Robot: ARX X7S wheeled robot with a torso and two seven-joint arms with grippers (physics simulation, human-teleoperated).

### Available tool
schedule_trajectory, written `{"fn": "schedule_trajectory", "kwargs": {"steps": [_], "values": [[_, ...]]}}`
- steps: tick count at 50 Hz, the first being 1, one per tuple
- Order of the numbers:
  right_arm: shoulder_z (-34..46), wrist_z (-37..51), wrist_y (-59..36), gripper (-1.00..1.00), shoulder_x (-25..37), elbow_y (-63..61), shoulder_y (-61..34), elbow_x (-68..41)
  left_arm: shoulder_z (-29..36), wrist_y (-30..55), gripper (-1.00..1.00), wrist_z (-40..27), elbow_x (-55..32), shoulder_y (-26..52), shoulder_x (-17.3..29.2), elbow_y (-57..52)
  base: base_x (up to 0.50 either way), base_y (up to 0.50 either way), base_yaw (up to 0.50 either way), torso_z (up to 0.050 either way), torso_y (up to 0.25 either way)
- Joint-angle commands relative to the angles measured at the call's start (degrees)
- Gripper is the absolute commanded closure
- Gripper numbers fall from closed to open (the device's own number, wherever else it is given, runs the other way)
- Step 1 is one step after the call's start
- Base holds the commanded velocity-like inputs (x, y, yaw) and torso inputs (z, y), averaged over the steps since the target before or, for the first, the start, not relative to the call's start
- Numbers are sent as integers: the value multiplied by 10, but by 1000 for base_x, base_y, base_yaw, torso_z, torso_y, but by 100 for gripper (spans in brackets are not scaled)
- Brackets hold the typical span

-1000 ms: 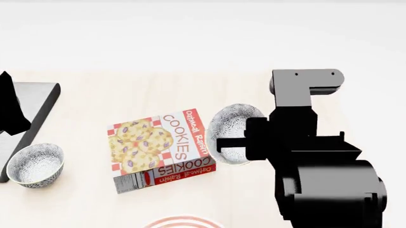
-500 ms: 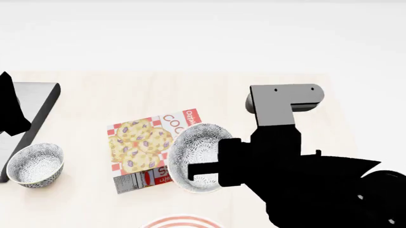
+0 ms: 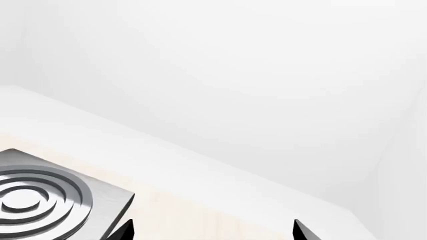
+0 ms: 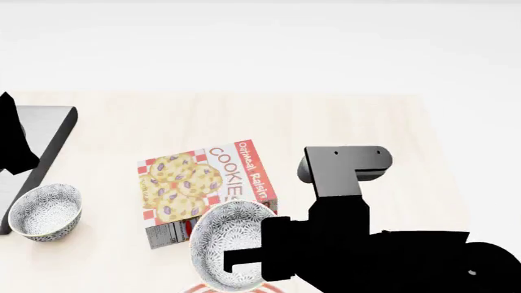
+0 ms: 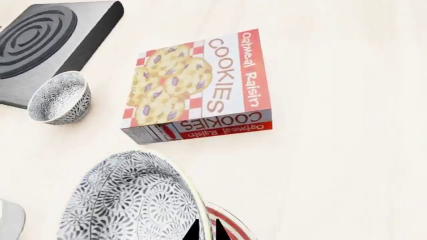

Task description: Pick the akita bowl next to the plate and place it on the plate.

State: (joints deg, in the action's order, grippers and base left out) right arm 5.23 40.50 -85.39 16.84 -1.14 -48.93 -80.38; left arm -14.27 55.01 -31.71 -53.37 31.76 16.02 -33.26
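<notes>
Low in the head view, the right gripper (image 4: 244, 262) is clamped on the rim of the akita bowl (image 4: 221, 250), holding it tipped on its side so its patterned outside faces the camera. The bowl hangs at the bottom centre of that frame, in front of the near corner of the cookie box (image 4: 204, 189) and right above a sliver of the plate (image 4: 195, 288), whose red rings just peek out at the bottom edge. In the right wrist view the bowl (image 5: 130, 200) fills the lower left, one dark finger (image 5: 198, 231) pressed against its rim, and the plate's red-ringed edge (image 5: 230, 227) shows just beside it at the bottom. I cannot tell whether bowl and plate touch.

The cookie box lies flat on the pale wooden table (image 4: 350, 122), near the middle. A second patterned bowl (image 4: 45, 212) stands upright at the far left of the head view, just beside a grey hob plate (image 4: 45, 131).

The left gripper (image 3: 213, 235) shows only as two dark fingertips set well apart at the bottom edge of the left wrist view, with nothing between them.
</notes>
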Motion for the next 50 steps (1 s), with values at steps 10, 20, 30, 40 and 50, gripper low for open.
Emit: {"fn": "schedule_trajectory", "kwargs": {"steps": [10, 20, 30, 40, 50], "values": [[18, -1, 21, 100, 6, 15, 34, -43, 4, -4, -100, -4, -4, 1, 4, 2, 0, 0, 0, 0, 0], [27, -4, 17, 100, 16, 11, 51, -65, 8, -9, -100, -3, -3, -2, 6, 4, 0, 0, 0, 0, 1], [42, -12, 20, 100, 29, -1, 62, -66, 8, -9, -100, -7, -7, -1, 8, 3, 0, 0, 0, 0, 0], [62, -41, 33, 100, 41, -11, 77, -47, 13, -18, -100, -3, -2, -7, 10, 5, 0, 0, 0, 0, 0], [83, -62, 42, 100, 45, -12, 79, -37, 12, -11, -100, -13, -12, -1, 12, 2, 0, 0, 0, 0, 1]]}}
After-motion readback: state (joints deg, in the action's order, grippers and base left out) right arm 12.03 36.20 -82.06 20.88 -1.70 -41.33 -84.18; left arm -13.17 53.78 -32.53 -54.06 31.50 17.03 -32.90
